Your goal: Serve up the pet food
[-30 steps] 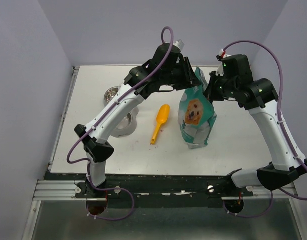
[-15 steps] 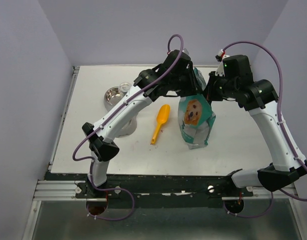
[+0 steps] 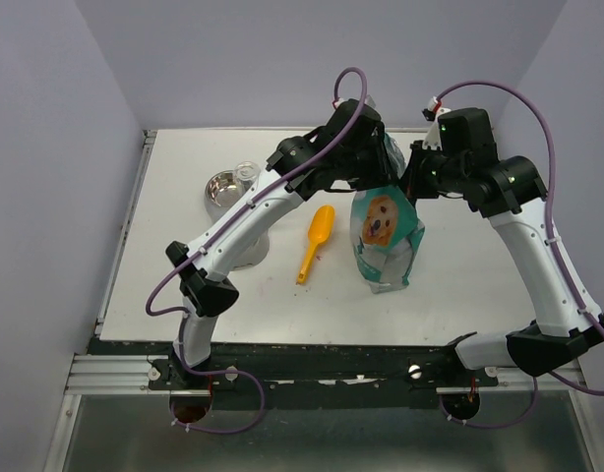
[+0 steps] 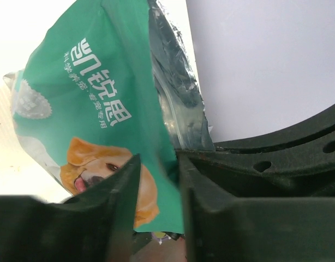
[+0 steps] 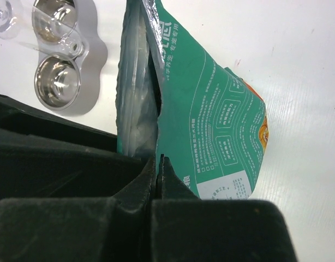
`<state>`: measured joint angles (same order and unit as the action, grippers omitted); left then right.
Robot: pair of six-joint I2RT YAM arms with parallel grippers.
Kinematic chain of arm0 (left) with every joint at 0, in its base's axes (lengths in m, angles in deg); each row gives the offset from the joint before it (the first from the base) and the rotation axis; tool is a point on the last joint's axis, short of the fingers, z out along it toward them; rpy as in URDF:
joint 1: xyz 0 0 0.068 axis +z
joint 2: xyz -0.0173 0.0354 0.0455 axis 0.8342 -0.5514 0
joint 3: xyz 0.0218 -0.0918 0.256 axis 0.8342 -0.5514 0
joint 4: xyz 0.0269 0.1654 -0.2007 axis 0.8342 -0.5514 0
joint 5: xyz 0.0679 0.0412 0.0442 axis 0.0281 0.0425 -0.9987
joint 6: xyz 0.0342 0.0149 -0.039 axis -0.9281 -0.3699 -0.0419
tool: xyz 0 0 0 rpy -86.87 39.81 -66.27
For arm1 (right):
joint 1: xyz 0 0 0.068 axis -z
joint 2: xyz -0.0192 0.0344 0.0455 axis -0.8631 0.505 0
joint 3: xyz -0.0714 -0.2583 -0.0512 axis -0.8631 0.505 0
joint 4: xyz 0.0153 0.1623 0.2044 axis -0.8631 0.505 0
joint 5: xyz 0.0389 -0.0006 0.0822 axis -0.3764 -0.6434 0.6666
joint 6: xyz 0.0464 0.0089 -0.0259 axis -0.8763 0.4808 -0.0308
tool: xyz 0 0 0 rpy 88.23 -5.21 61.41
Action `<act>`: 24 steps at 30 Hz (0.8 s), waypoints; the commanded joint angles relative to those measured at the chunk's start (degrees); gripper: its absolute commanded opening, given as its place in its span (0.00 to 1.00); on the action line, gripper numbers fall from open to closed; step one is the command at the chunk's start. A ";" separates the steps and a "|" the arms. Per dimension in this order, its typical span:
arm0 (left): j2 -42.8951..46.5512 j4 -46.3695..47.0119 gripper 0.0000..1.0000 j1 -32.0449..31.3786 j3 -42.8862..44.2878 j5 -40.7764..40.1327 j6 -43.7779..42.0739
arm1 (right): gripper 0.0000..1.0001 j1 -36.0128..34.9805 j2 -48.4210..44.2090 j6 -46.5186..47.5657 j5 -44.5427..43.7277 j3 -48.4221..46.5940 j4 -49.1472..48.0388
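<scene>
The teal-and-white bag (image 3: 386,241) with a dog picture stands upright on the table, its top open. No kibble shows; the bag's silver-lined mouth (image 5: 136,82) hides what is inside. My left gripper (image 3: 381,160) is at the bag's top left. In the left wrist view it (image 4: 156,188) is open, and the front wall of the bag (image 4: 91,109) runs into the gap between its fingers. My right gripper (image 3: 412,180) is at the top right. In the right wrist view it (image 5: 159,164) is shut on the rim of the bag (image 5: 211,109).
An orange scoop (image 3: 315,241) lies on the table left of the bag. A steel bowl (image 3: 221,186) sits further left in a grey double-bowl stand; both bowls show in the right wrist view (image 5: 57,88). My left arm crosses over the stand.
My left gripper has moved down at the bag's top left edge. The bag's top has shifted slightly. My right arm has held still.
</scene>
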<state>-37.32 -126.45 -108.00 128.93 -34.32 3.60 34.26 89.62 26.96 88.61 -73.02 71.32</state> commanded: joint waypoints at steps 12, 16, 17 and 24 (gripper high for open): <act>4.79 2.13 0.00 -0.39 -3.47 1.57 -3.57 | 0.31 -0.52 8.66 2.15 -5.80 -10.12 6.91; 6.64 2.21 0.00 -0.39 -3.91 2.27 -2.77 | 0.32 -0.52 13.05 1.88 -6.16 -14.69 10.17; 6.73 2.13 0.00 -0.39 -4.00 2.45 -2.68 | 0.32 -0.52 13.84 1.88 -6.07 -15.66 10.95; 8.57 0.98 0.00 -0.48 -5.49 2.28 -6.45 | 0.00 -0.52 15.61 -0.05 -9.13 -19.54 15.88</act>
<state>-33.22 -125.27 -108.02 124.19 -34.01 0.08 34.11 105.49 27.71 83.56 -90.11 81.35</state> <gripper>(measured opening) 0.008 0.030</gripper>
